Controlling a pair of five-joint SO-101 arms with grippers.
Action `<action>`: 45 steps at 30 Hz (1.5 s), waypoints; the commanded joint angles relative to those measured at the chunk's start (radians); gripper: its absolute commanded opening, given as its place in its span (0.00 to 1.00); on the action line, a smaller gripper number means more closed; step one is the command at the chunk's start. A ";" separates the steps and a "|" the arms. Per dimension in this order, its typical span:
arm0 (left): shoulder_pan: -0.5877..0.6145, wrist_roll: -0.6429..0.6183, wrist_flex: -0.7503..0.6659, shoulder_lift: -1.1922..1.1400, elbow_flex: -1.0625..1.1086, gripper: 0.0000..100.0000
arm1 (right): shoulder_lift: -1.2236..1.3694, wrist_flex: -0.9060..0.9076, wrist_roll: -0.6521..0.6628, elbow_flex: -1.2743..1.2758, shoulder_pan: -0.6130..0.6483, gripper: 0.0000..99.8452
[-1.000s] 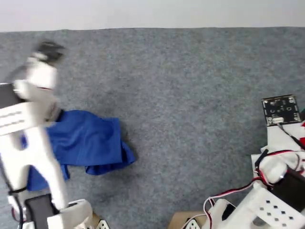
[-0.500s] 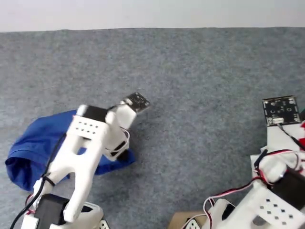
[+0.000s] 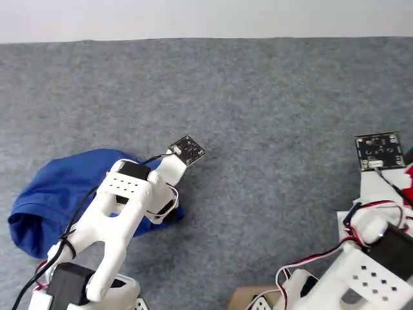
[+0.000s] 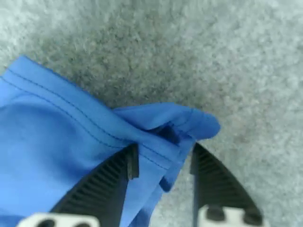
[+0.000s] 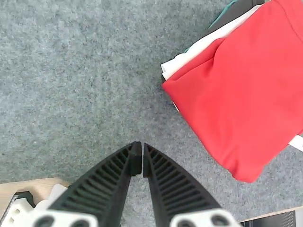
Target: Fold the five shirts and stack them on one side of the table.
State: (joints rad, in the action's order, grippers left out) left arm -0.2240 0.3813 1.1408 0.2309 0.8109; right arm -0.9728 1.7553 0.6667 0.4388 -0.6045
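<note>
Grey felt (image 3: 271,110) covered the table from the pale wall (image 3: 206,18) at the far side to the bases of both my arms. A blue shirt (image 3: 55,194) lay crumpled on the left part of the felt, bunched rather than folded, with one rounded end towards the table's left edge.

My left arm (image 3: 122,206) leaned over the shirt's right end, its wrist camera board (image 3: 187,150) pointing out over bare felt. From that wrist I saw my left gripper (image 4: 164,158) spread wide, the two ribbed black fingers (image 4: 131,163) straddling a folded corner of the blue cloth. One finger touched a stitched hem; the other stood just beside the fabric's tip, with felt showing in the gap. Nothing was pinched.

My right arm (image 3: 368,271) sat low at the table's right side, well apart from the blue shirt. My right gripper (image 5: 142,150) was pressed together, tip against tip, holding nothing above the felt. Near it lay a folded red shirt (image 5: 246,94) on top of a small pile, with a white layer (image 5: 189,61) and a darker one (image 5: 236,12) peeking out beneath. A strip of bare wood (image 5: 28,187) showed beside my right fingers.
</note>
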 commanded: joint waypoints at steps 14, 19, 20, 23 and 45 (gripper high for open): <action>0.261 0.163 0.308 0.048 -0.306 0.01 | -0.007 0.031 -0.008 -0.006 0.010 0.01; 0.198 0.160 0.384 0.040 -0.321 0.05 | -0.001 0.031 -0.008 -0.006 0.010 0.01; 0.186 0.160 0.393 0.040 -0.321 0.07 | -0.001 0.031 -0.008 -0.006 0.010 0.01; 0.155 0.143 0.397 0.040 -0.320 0.13 | -0.001 0.031 -0.008 -0.006 0.010 0.01; 0.115 0.104 -0.009 -0.031 0.002 0.11 | -0.002 0.033 -0.008 -0.006 0.010 0.01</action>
State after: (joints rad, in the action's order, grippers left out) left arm -0.1181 0.4856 1.1531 0.2140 0.8232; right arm -0.9728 1.7553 0.6667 0.4388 -0.6045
